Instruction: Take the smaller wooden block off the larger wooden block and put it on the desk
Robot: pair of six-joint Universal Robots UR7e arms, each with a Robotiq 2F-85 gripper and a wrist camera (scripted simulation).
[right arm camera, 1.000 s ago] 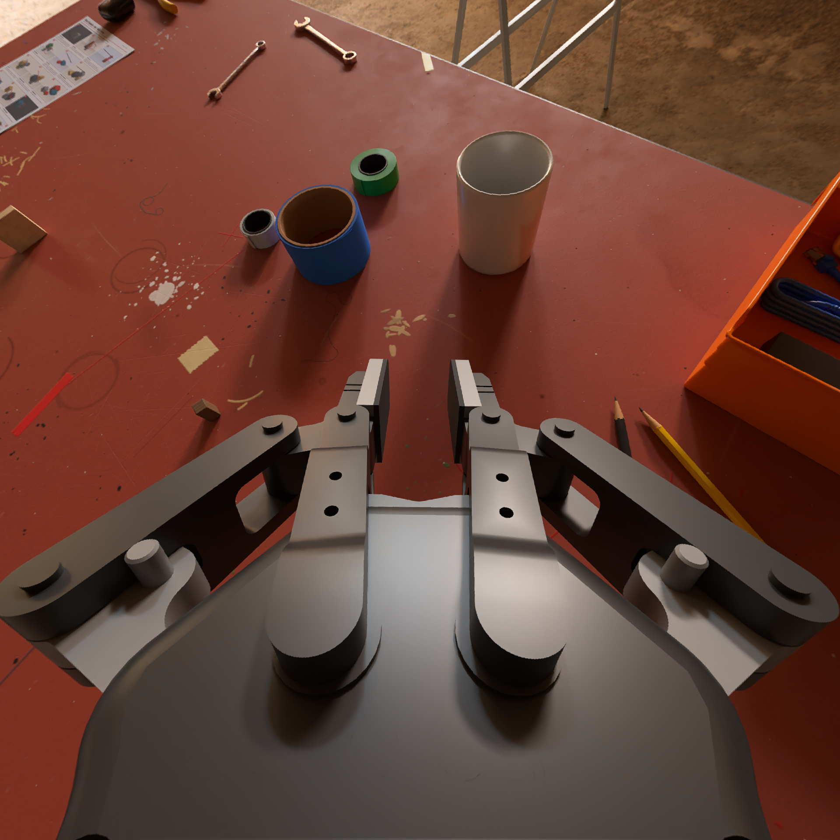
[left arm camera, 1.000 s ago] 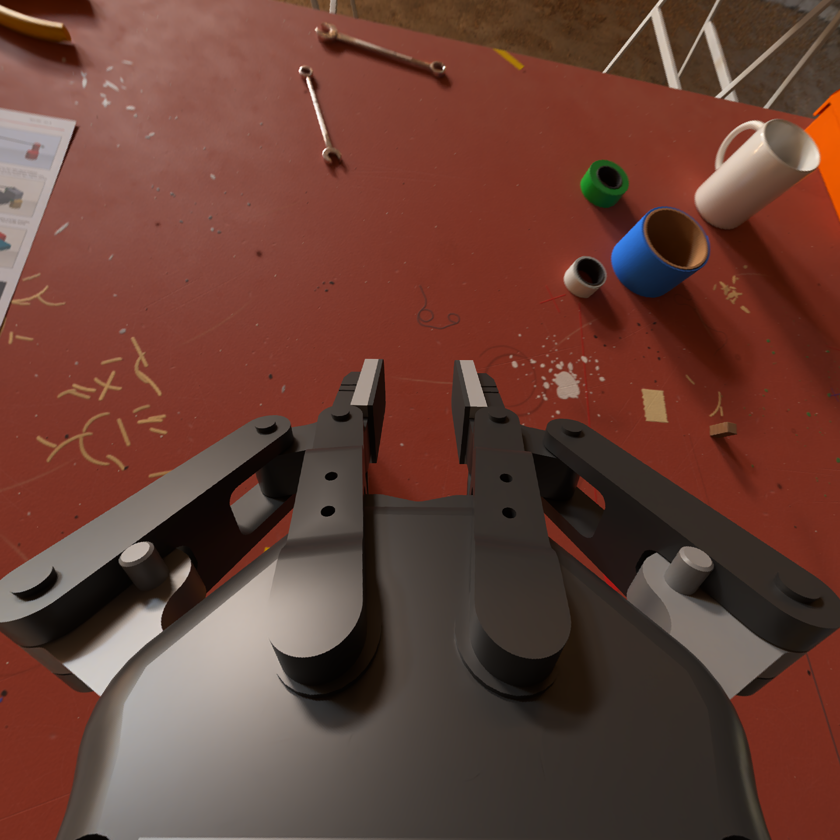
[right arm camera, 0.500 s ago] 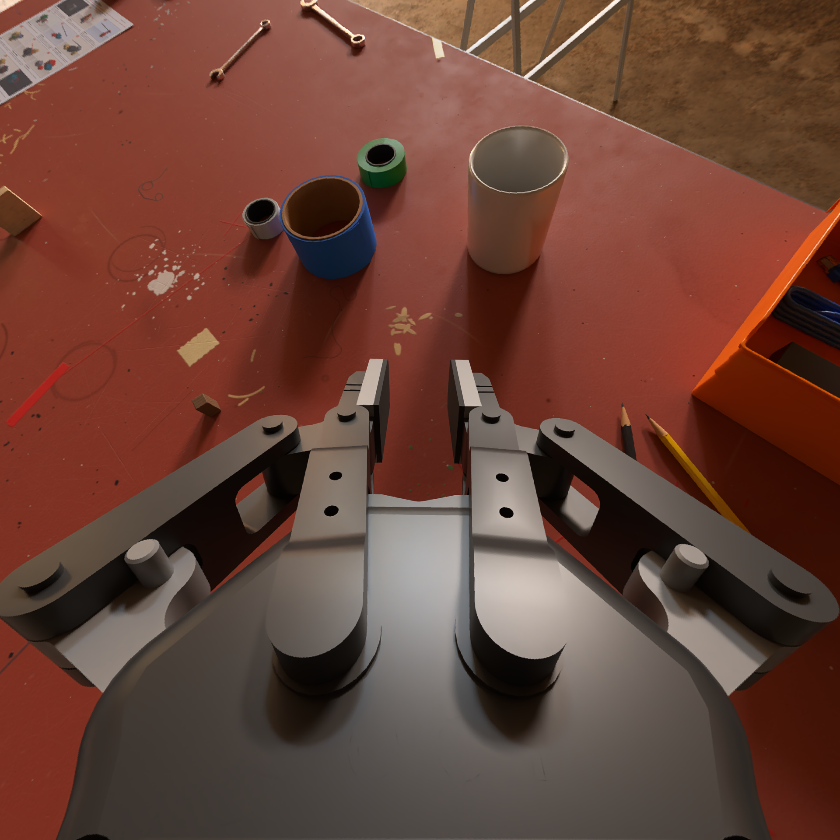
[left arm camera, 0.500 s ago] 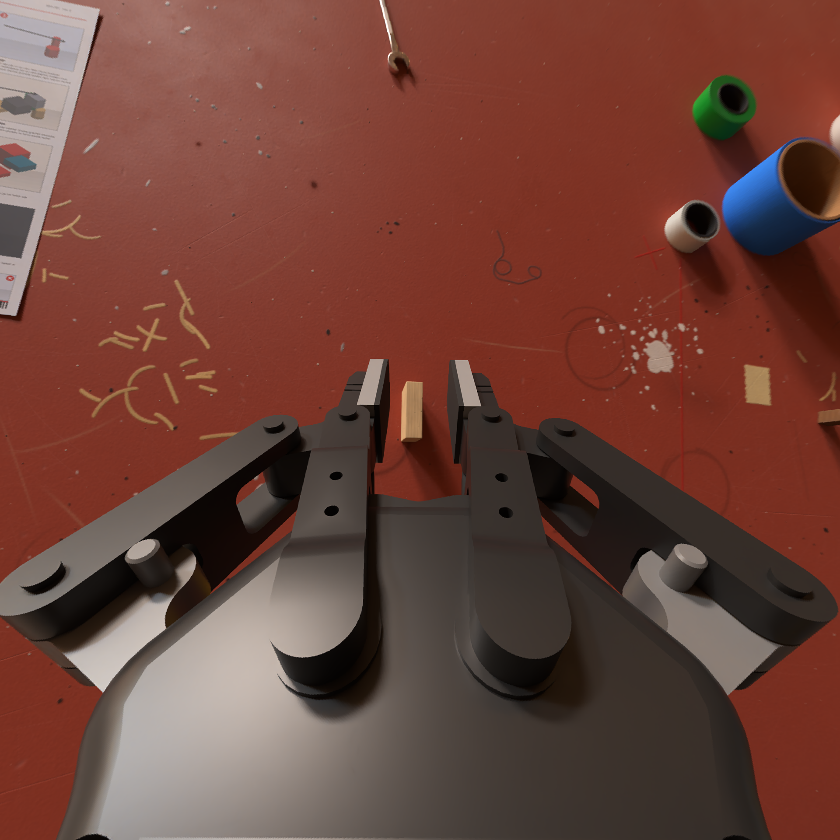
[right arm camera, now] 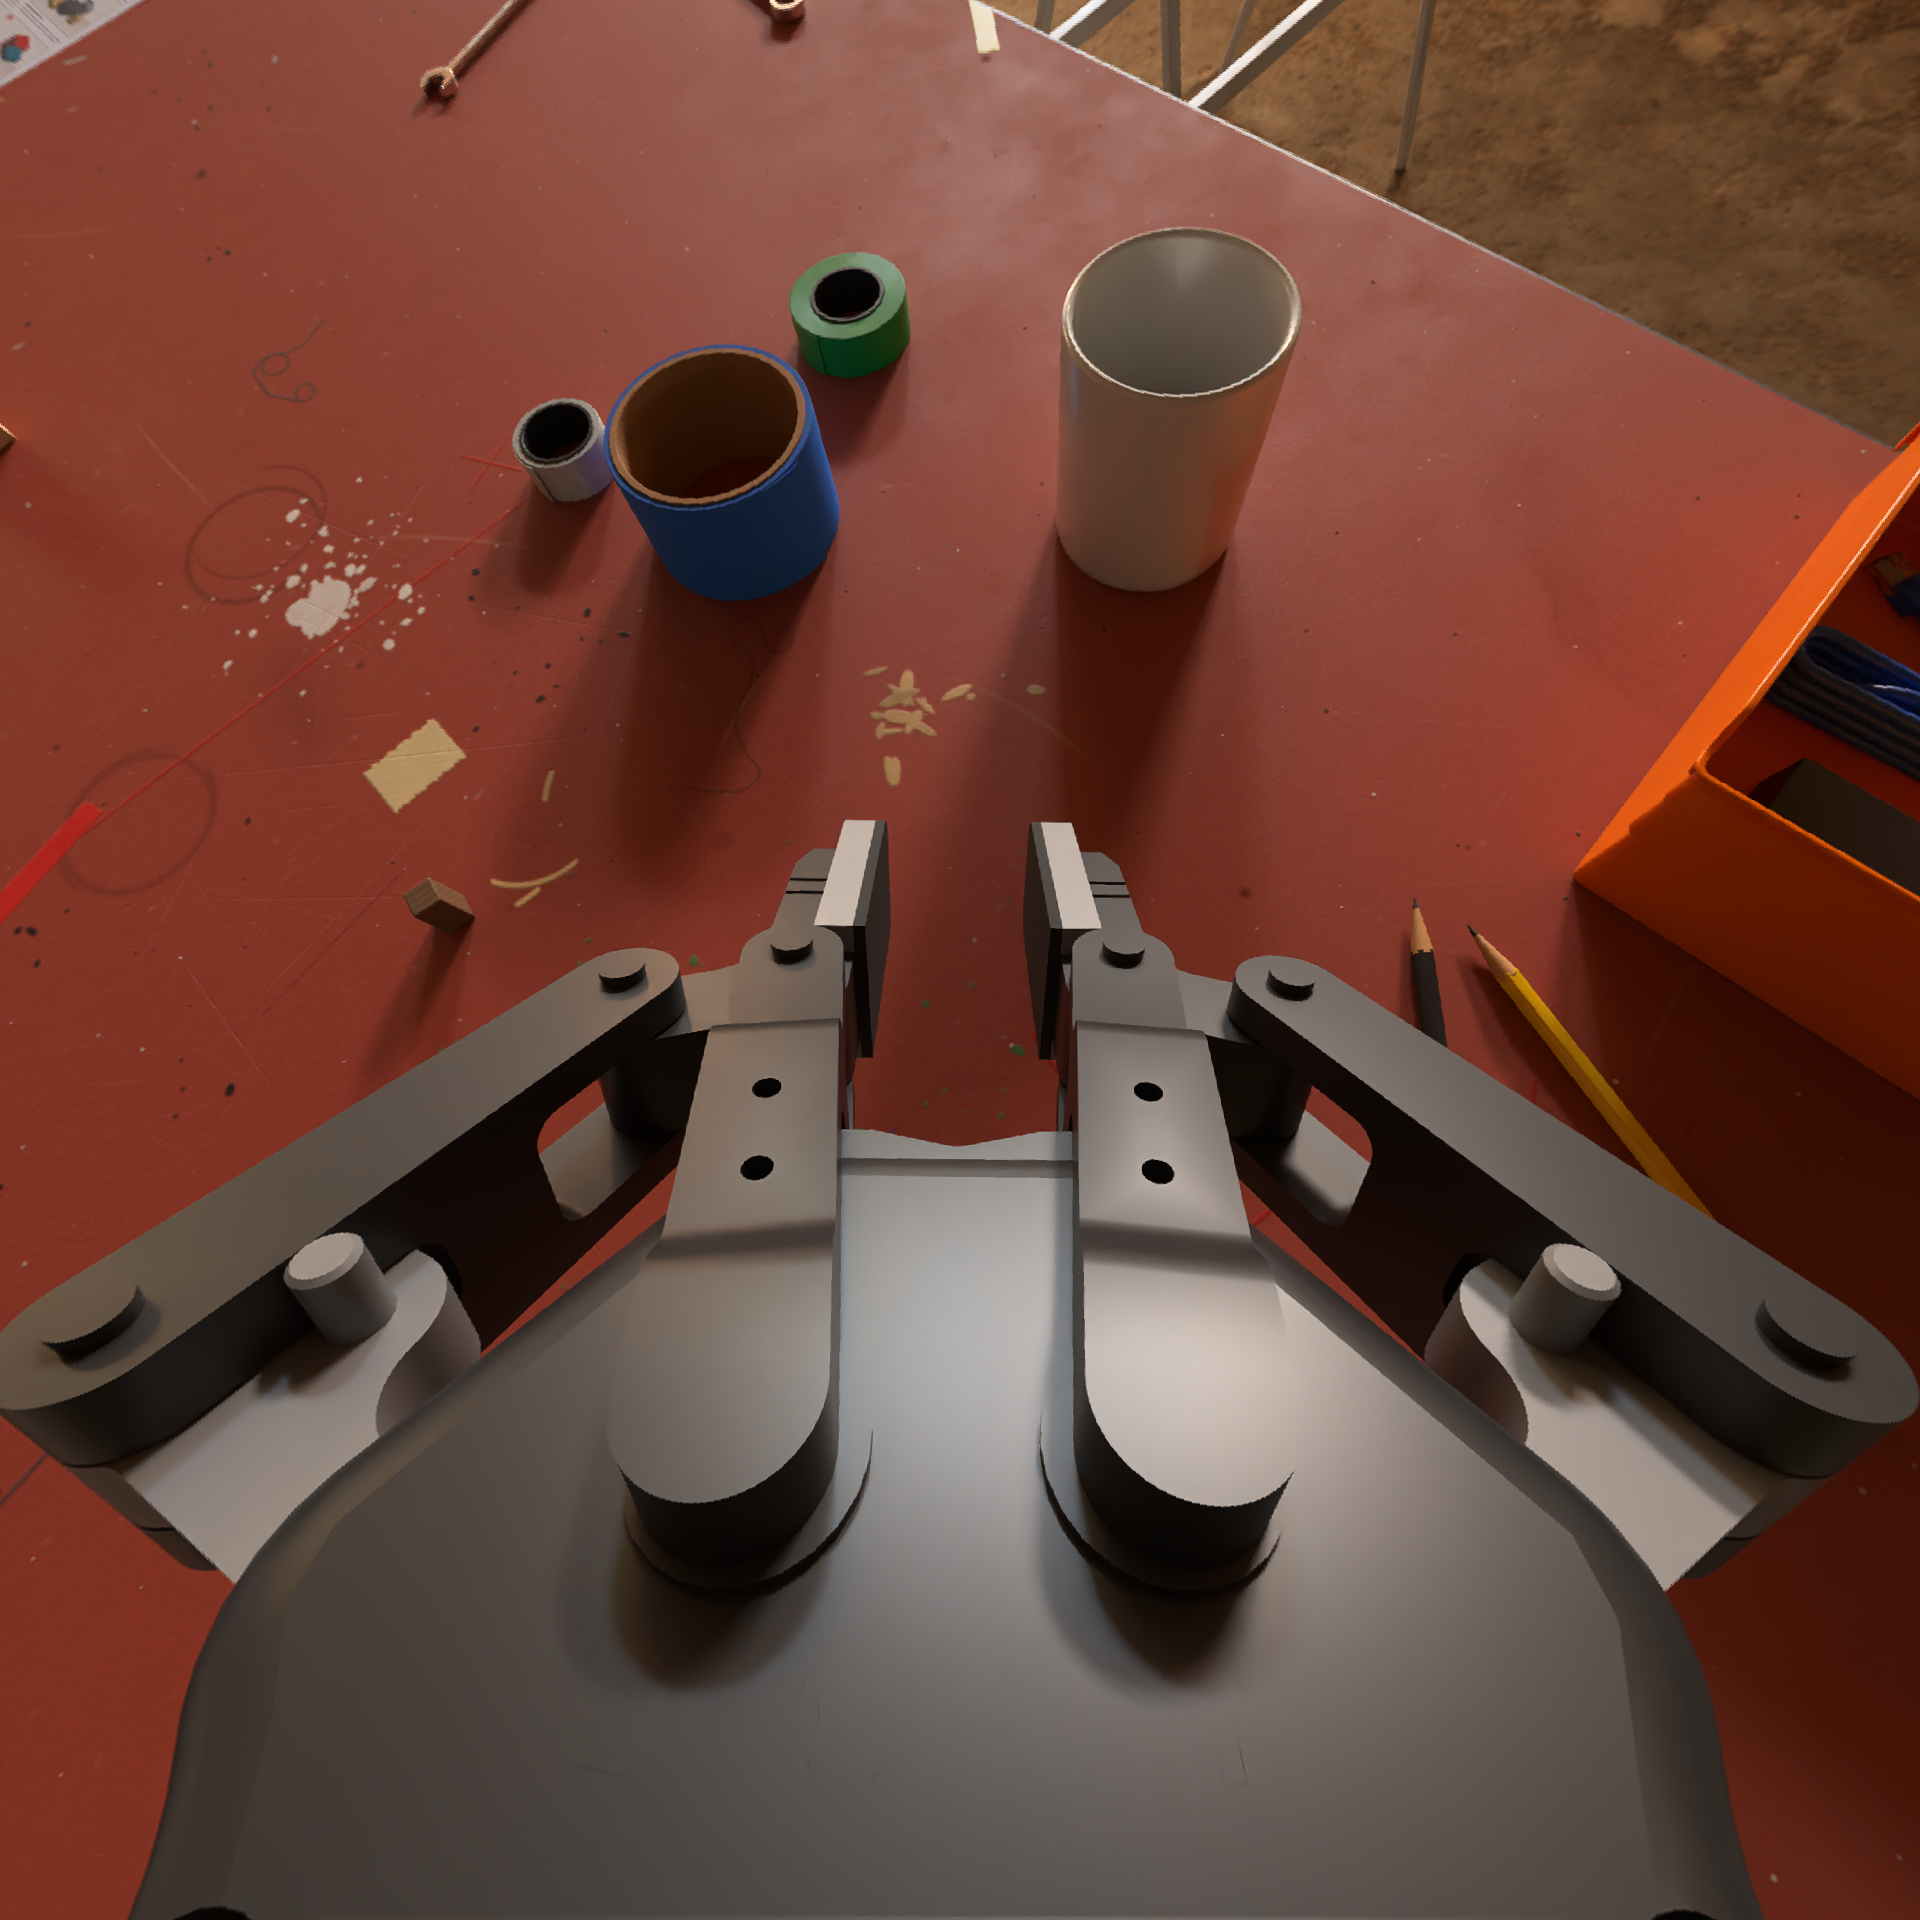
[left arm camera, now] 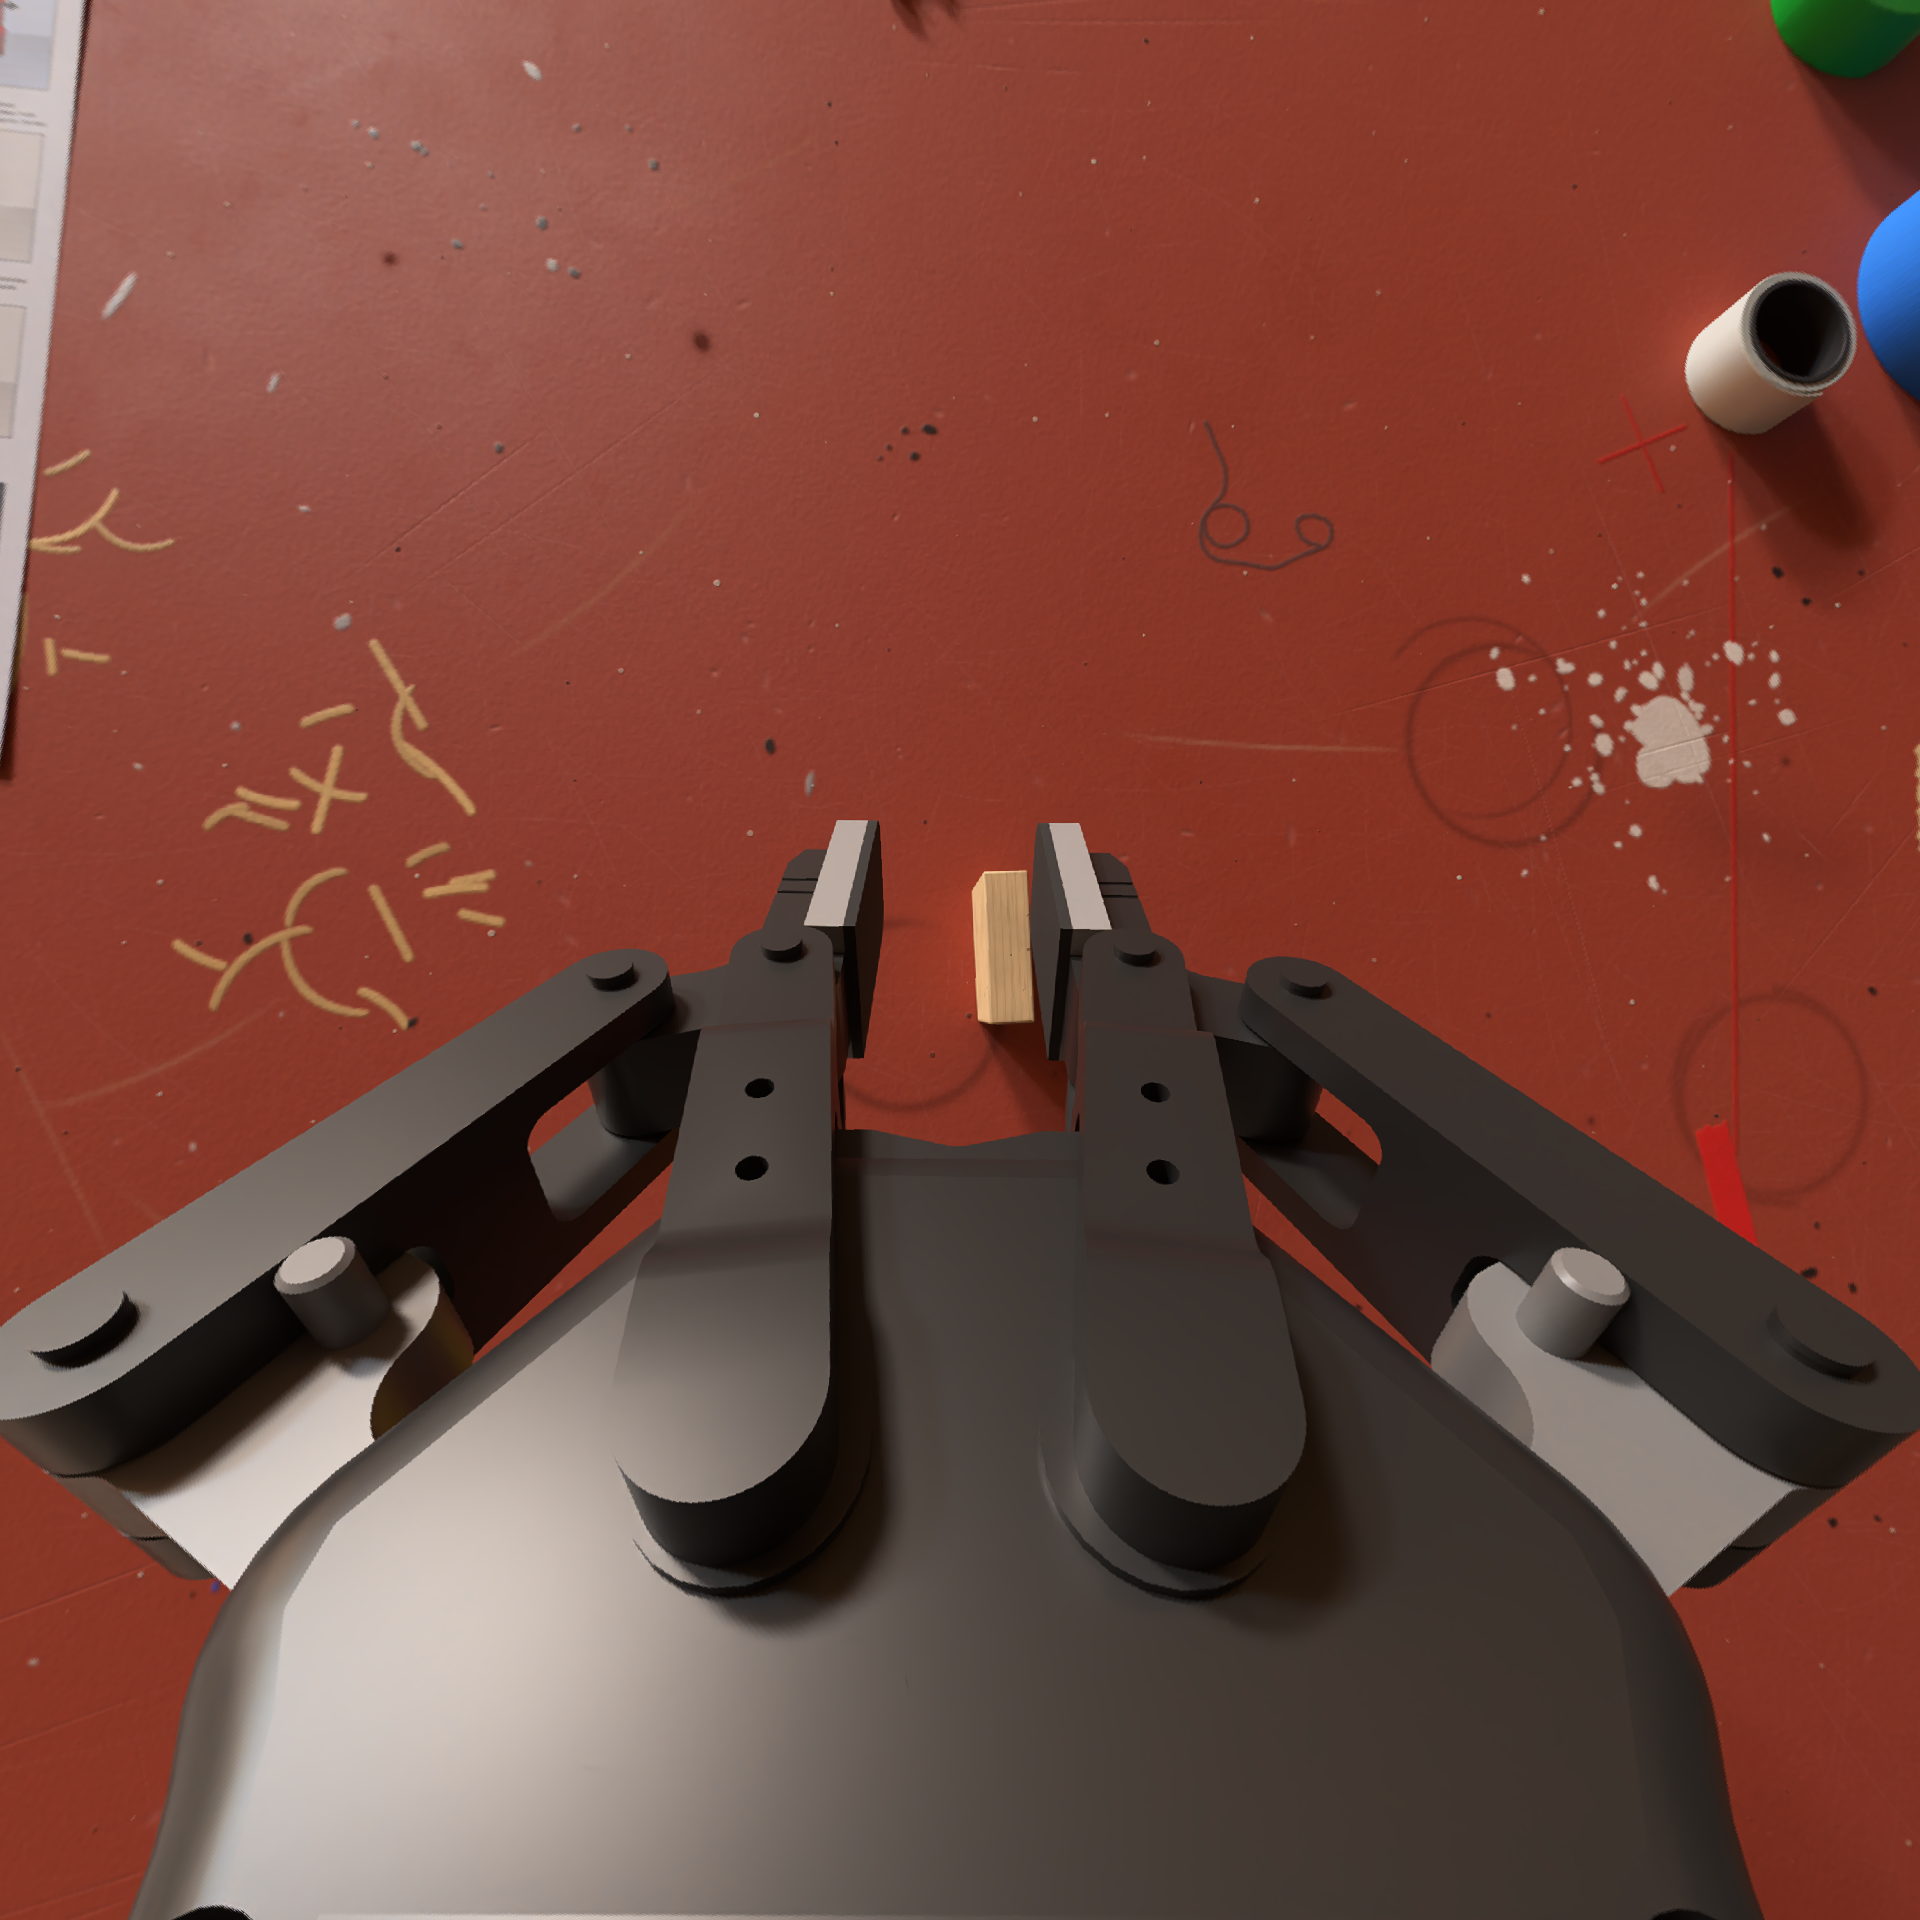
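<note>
So the left gripper (left arm camera: 956,925) has swung down over the red desk (left arm camera: 935,416) in the last second: a second ago nothing sat between its fingers, half a second ago a pale wooden block (left arm camera: 1003,948) showed up roughly centred in the gap, and now the whole view is closer in and that block sits right of centre, pretty much up against the right-hand finger with clear desk on the other side. Fingers are spread apart, nothing clamped. The block stands on edge as a thin slab. I honestly can't tell which of the two blocks it is, or whether anything is stacked on it. My guess is the approach is nearly done but a bit off-centre, so closing now might shove it sideways before it grips. The right gripper (right arm camera: 956,925) has barely shifted, fingers apart and empty, hanging over bare desk with the white cup (right arm camera: 1174,416) at about 1 o'clock, the blue roll (right arm camera: 727,478) at 11 and a little dark wood scrap (right arm camera: 438,902) at 9. The orange bin (right arm camera: 1766,883) is over at 3.
</note>
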